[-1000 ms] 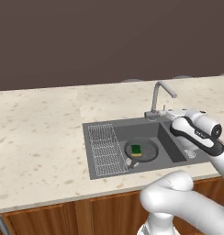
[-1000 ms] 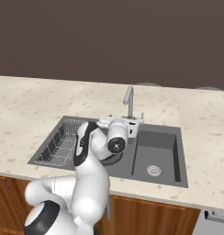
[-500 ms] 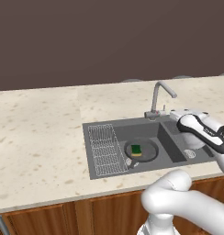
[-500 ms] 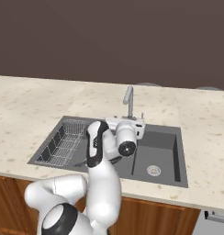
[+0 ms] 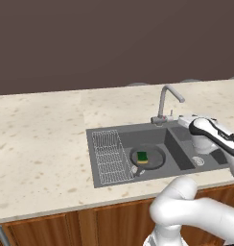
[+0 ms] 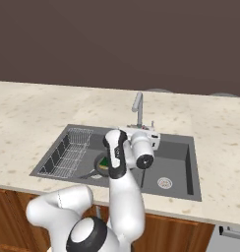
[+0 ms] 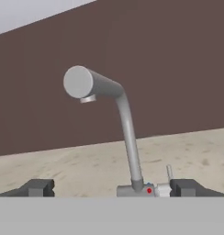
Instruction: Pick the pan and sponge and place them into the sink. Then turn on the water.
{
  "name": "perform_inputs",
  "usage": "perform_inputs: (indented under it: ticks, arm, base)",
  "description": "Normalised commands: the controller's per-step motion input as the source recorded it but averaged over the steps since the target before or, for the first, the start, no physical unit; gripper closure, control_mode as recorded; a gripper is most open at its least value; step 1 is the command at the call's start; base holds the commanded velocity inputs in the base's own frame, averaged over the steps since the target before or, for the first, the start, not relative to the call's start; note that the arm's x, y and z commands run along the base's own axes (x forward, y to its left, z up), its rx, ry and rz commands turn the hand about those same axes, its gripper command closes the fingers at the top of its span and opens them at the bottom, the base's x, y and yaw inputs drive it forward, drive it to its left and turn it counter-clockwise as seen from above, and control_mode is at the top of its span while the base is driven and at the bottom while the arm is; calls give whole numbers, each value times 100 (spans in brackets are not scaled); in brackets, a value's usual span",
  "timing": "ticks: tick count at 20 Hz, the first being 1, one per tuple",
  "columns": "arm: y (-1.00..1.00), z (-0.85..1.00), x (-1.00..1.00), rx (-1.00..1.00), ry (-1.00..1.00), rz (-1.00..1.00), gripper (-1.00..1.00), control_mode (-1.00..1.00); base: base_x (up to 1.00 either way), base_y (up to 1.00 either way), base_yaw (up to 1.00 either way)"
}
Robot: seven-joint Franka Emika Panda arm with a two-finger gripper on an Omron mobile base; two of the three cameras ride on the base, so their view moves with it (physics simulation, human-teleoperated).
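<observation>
The dark pan (image 5: 155, 161) lies in the left basin of the sink (image 5: 128, 129), and the green sponge (image 5: 142, 156) rests inside it. In the right base view my arm hides part of the pan (image 6: 99, 166). My gripper (image 7: 114, 188) hovers over the sink, level with the faucet base and pointing at it. Its jaws are open, one fingertip (image 7: 38, 187) on each side of the view, with nothing held. The curved faucet (image 7: 127, 133) stands straight ahead with a small lever (image 7: 169, 172) at its base. No water is in view at the spout (image 7: 81, 83).
A wire rack (image 5: 109, 156) fills the sink's left end. The right basin (image 6: 166, 170) holds a round drain. Speckled beige counter (image 5: 37, 144) surrounds the sink, with a dark brown wall (image 5: 90, 43) behind and wooden cabinet fronts below.
My hand has shifted slightly over the sink and turned toward the faucet base. The jaws have stayed open. Pan and sponge have not moved.
</observation>
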Motion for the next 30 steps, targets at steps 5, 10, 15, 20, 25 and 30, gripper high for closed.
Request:
perform_inputs:
  ticks: [5,10,15,20,25,30]
  arm:
    - [-4,-14,23,-1,-3,0,-100,-100]
    - [-5,-16,27,-3,-1,-3,-100,-100]
    - [-13,-11,30,0,0,-3,-100,-100]
    - [-17,-12,28,0,0,-1,-100,-100]
    - [-5,-24,24,0,0,0,-100,-100]
    - [-5,-18,30,0,-3,3,-100,-100]
  base:
    - [0,0,0]
    - [0,0,0]
    - [0,0,0]
    - [0,0,0]
    - [0,0,0]
    - [0,0,0]
